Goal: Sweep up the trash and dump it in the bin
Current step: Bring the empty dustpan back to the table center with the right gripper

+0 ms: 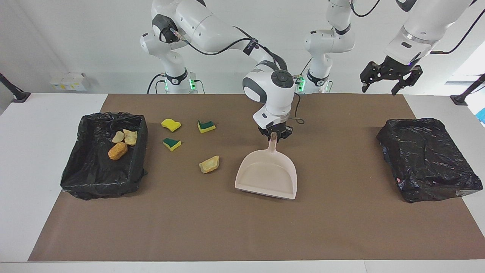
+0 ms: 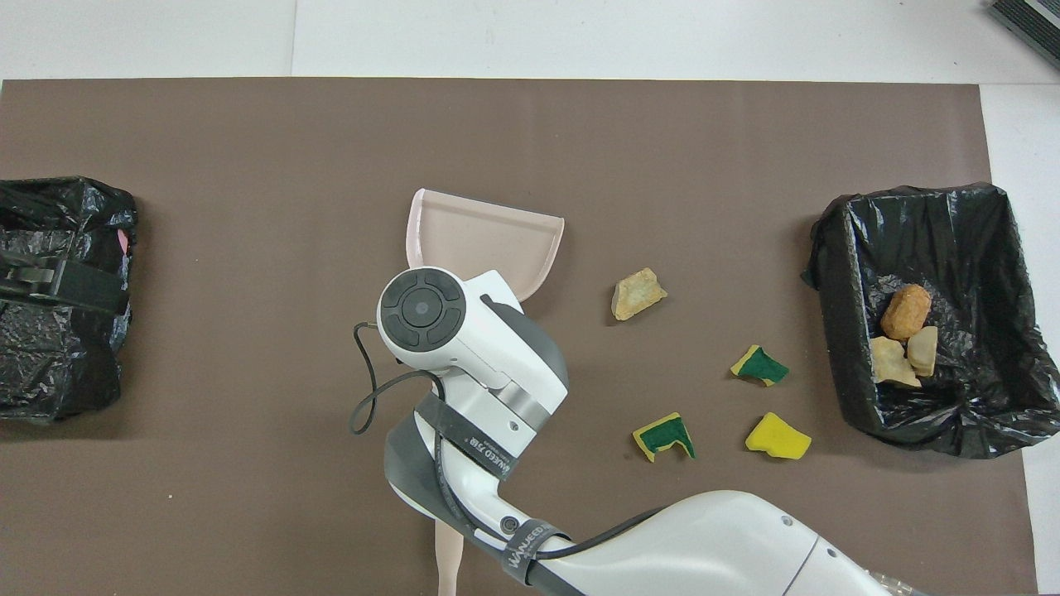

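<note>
I see my right pincer (image 1: 273, 133) opening around the handle of the beige plastic dustpan (image 1: 267, 174). The dustpan rests on the brown worktop (image 1: 242, 227) near its middle, with its wide mouth pointing away from the robots.

The trash is not in the dustpan. One golden-brown bread-like lump (image 1: 209, 164) lies on the worktop just beside the dustpan, toward the right arm's end, apart from the pincer. Three yellow sponge pieces with dark green faces lie past it, closer to the bin: one yellow piece (image 1: 171, 124), one piece with a green corner (image 1: 206, 126), and one small green-topped piece (image 1: 171, 143). They are well apart from the pincer.

The open bin lined with a black plastic bag (image 1: 91, 178) sits at the right arm's end of the worktop. Three more bread-like lumps (image 1: 122, 143) lie inside it.

A second black bag-covered bin (image 1: 428, 159) sits at the left arm's end.

My left pincer (image 1: 390, 81) waits high in the air over the worktop's edge at the left arm's end, fingers spread and holding nothing.

A beige brush handle (image 2: 448, 563) peeks out under the right arm.
</note>
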`<action>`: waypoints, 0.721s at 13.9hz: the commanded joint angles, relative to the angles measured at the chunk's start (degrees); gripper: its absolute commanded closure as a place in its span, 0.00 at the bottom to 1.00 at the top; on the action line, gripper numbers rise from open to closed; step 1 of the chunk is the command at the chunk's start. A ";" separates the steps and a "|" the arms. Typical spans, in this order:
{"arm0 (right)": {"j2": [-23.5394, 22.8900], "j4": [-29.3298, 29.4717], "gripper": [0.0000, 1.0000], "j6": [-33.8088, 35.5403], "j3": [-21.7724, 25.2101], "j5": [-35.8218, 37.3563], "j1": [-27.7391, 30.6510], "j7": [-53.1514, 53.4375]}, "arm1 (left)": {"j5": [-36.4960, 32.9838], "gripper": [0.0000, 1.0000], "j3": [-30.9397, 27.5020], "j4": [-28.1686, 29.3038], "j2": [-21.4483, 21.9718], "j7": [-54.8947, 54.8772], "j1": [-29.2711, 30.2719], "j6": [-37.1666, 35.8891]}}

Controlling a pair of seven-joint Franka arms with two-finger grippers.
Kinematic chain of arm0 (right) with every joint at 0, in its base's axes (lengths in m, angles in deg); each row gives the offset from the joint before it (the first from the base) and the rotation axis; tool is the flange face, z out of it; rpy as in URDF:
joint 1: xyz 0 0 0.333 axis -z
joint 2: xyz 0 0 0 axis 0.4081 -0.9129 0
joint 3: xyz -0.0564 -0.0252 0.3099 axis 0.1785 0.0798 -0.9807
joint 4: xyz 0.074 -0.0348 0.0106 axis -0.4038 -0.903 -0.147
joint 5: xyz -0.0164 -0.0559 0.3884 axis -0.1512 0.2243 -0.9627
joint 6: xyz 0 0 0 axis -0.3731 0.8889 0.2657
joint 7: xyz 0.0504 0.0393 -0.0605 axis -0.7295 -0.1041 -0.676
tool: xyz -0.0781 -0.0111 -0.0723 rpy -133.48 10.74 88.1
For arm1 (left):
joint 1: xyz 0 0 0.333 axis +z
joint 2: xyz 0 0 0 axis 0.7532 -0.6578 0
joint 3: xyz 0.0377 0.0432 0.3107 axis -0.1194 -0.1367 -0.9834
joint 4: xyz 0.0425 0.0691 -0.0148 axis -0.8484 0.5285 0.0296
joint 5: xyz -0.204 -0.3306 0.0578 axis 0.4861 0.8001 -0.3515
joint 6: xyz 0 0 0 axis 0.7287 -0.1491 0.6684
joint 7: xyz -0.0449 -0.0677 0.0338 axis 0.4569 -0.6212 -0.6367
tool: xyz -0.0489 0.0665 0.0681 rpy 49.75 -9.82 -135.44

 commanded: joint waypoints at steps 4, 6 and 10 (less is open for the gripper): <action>3.05 0.99 0.00 2.86 -0.30 1.85 1.74 -3.29 | -0.81 0.00 0.32 2.31 1.81 -0.84 0.58 1.34; 4.72 0.38 0.00 4.81 -0.39 1.42 2.88 -7.24 | -0.81 0.00 0.32 2.83 1.72 -0.93 0.15 1.86; 10.25 -2.53 0.00 8.48 -0.47 -5.42 7.18 -9.37 | -0.55 0.00 0.94 5.29 1.55 -0.84 -1.60 6.95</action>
